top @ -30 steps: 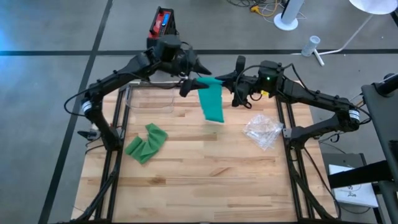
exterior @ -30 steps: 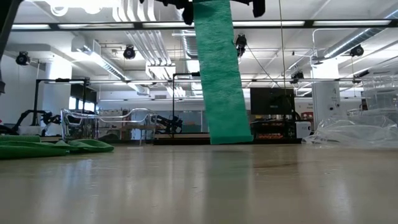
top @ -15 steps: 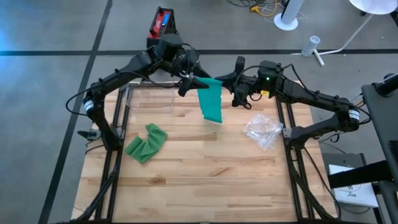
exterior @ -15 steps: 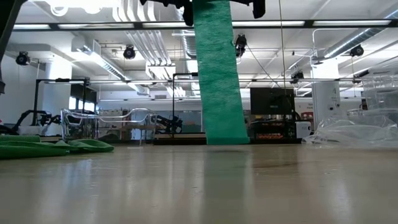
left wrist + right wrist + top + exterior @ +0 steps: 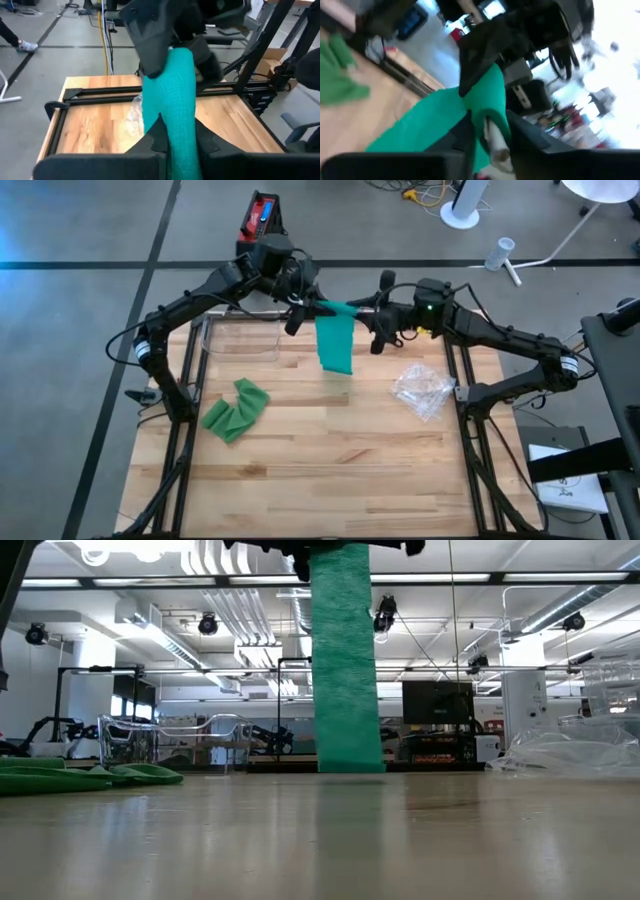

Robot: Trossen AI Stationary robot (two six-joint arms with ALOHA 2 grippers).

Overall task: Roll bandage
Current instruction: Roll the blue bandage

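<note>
Currently: green bandage (image 5: 336, 343), hung between two hands above the far end of the bench (image 5: 330, 470).
Soft, light, limp cloth strip, likely clingy; best held at the top edge, where the left hand (image 5: 297, 308) pinches it tight; whether the right hand (image 5: 378, 325) beside it is closed cannot be told. Clear tray (image 5: 240, 340) near the bench's far left corner appears empty. Second green bandage (image 5: 235, 409) lies crumpled; crinkled plastic wrapper (image 5: 422, 391) lies loose.
</note>
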